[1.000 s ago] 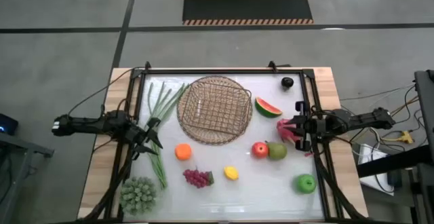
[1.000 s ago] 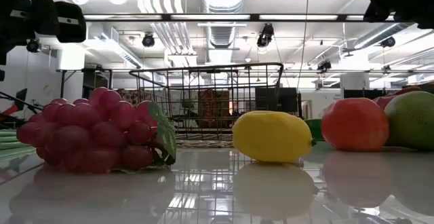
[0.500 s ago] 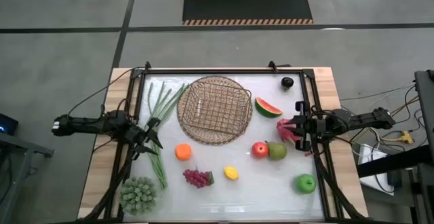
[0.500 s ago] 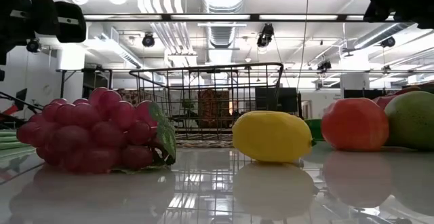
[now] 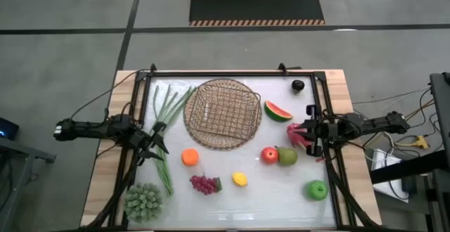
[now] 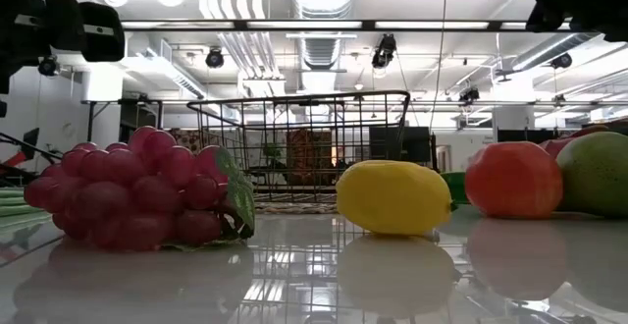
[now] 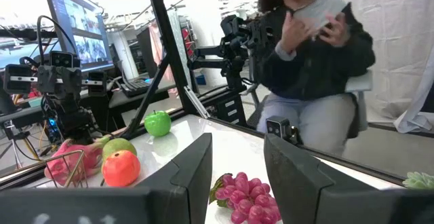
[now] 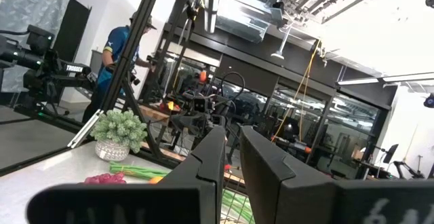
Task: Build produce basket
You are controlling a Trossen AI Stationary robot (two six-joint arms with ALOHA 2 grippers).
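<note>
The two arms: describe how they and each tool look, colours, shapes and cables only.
Both arms are dark, slim, jointed links. The left tool and right tool each end in two flat, dark, matte fingers, broad at the base and tapering to narrow tips in the wrist views. Thin black cables trail from the left arm over the wooden table edge; black and yellow wires lie beside the right arm. No markings are readable.

Basket (image 5: 223,113) sits mid-table toward the far edge; stalks (image 5: 166,126) lie to its left; watermelon slice (image 5: 277,110) to its right; grapes (image 5: 204,184) and lemon (image 5: 240,179) lie nearer the front.
</note>
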